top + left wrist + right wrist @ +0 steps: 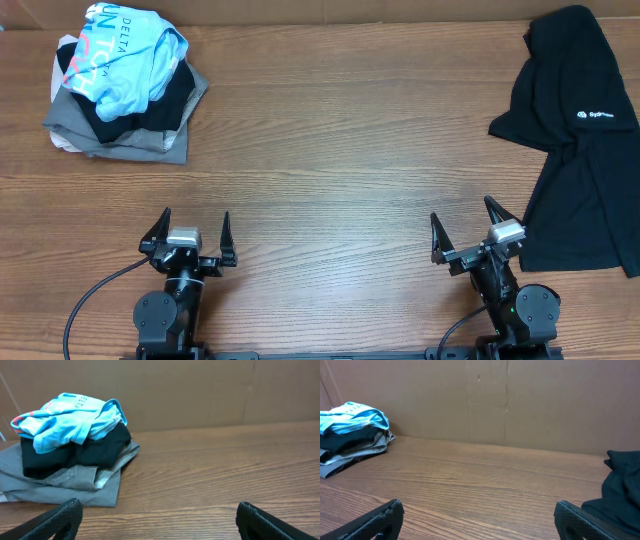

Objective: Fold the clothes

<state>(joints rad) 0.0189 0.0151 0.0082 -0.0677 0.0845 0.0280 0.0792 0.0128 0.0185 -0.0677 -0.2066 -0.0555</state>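
Black shirt [585, 150]: far right on table [330, 150], crumpled, unfolded, white logo up.
Left claw [195, 218]: wide, empty, near left.
Right claw [461, 210]: wide, empty, near right, just beside shirt's near edge.
Pile [130, 125]: far left, blue shirt [125, 55] on top.

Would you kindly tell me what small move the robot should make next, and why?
Probably move the open, empty right gripper toward the black shirt. The shirt lies crumpled and ungrasped at the right edge of the table, on that arm's side.
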